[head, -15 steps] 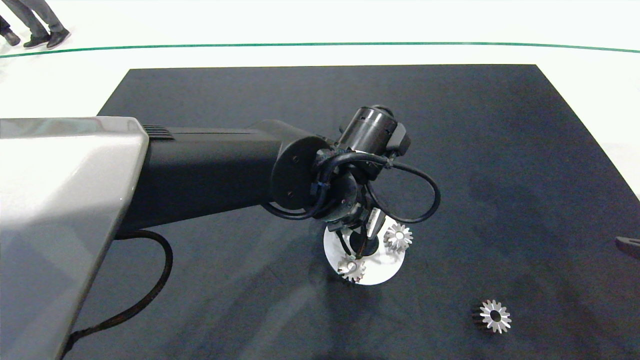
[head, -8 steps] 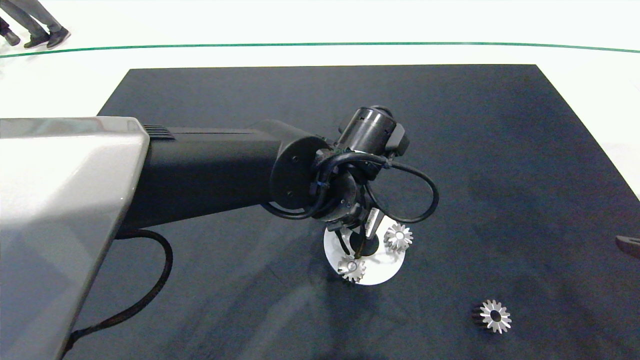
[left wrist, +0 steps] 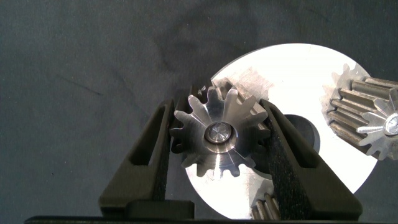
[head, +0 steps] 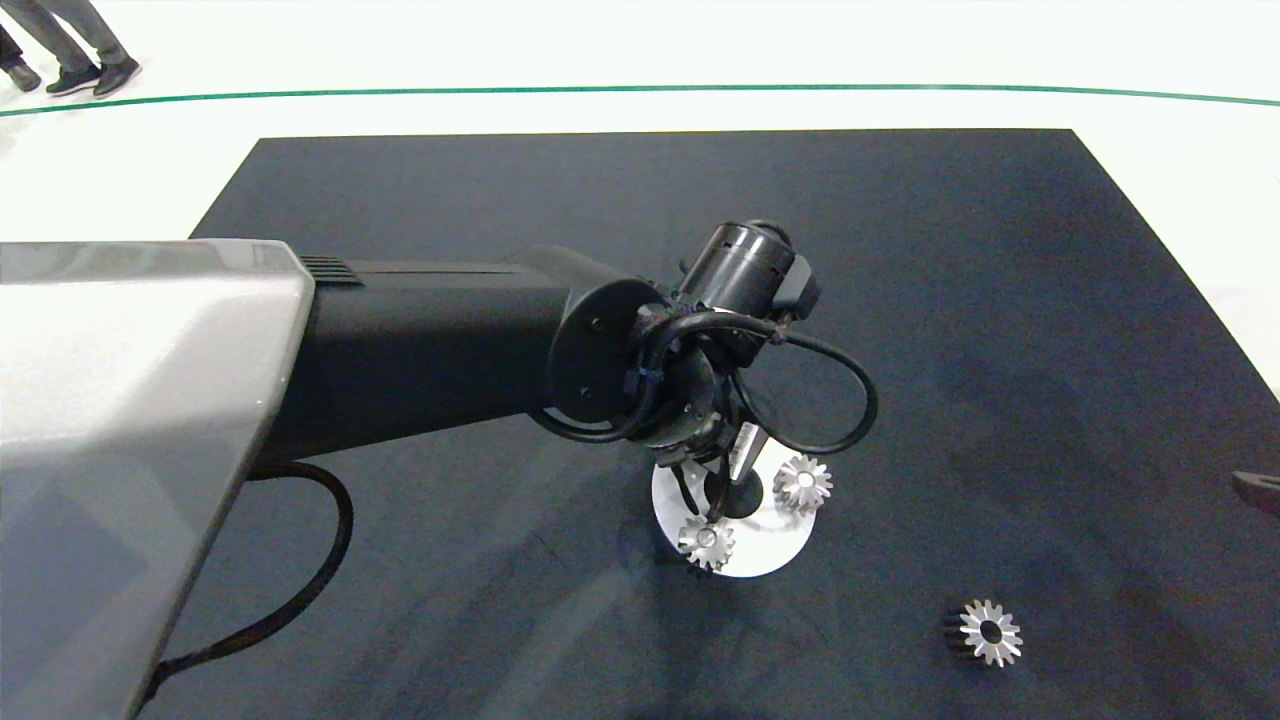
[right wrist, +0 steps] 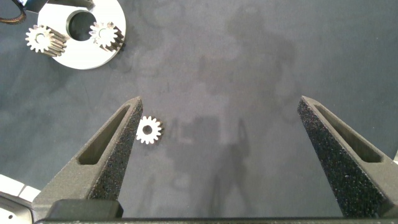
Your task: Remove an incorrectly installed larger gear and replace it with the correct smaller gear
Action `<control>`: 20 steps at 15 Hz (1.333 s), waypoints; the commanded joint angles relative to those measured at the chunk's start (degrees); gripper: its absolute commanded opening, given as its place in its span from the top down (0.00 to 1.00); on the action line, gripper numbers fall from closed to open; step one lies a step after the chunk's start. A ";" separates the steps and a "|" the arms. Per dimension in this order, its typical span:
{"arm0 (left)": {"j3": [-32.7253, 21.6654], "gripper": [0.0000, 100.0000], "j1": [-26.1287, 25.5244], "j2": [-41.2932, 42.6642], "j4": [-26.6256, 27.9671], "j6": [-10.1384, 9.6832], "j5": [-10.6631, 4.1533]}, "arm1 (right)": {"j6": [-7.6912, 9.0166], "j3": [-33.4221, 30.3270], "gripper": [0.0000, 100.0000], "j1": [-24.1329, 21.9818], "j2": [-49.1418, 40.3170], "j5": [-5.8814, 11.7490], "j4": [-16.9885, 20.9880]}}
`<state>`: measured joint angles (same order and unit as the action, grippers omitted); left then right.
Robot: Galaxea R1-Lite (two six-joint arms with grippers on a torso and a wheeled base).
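The larger gear (left wrist: 217, 140), pale silver with chunky teeth, sits between my left gripper's (left wrist: 216, 109) two fingers (left wrist: 163, 146), which are shut on its teeth. It is over the edge of the round white plate (left wrist: 292, 74). In the head view the left gripper (head: 730, 480) points down at the plate (head: 765, 550) and its wrist hides that gear. The smaller gear (head: 990, 632), star-faced with a wide dark hole, lies on the black mat at the front right. It also shows in the right wrist view as the smaller gear (right wrist: 148, 130). My right gripper (right wrist: 224, 155) hangs open above the mat, empty.
Two other silver gears (head: 706, 541) (head: 802, 482) stand on the plate around its dark centre hole (head: 738, 495). The right gripper's tip (head: 1255, 490) just shows at the right edge. The black mat (head: 1000, 300) covers the table. A person's shoes (head: 95, 78) are at the far left.
The left arm has dipped slightly. The plate with its two visible gears has slid a little toward the table's front. The smaller gear has not moved.
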<state>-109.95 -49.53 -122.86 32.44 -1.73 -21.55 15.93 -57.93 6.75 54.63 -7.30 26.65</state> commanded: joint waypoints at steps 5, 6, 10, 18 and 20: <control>-0.09 0.68 -0.04 0.07 0.26 0.06 -0.24 | 0.06 0.01 0.00 0.01 -0.05 -0.08 0.07; -0.09 0.70 -0.04 0.16 0.26 0.06 -0.24 | 0.06 0.10 0.00 0.01 -0.05 -0.08 0.16; -0.09 0.77 -0.22 1.13 1.31 0.06 -0.24 | 0.06 0.10 0.00 0.01 -0.13 -0.08 0.16; -0.09 0.94 -0.48 4.56 3.51 0.41 -0.33 | 0.06 0.10 0.00 0.01 -0.22 -0.08 0.07; 0.00 0.98 -0.39 6.58 5.88 0.32 -0.33 | 0.06 0.10 0.00 0.01 -0.31 -0.08 0.16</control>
<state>-110.06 -49.99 -118.33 37.75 -1.29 -21.75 15.90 -57.86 6.74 54.41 -7.30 26.65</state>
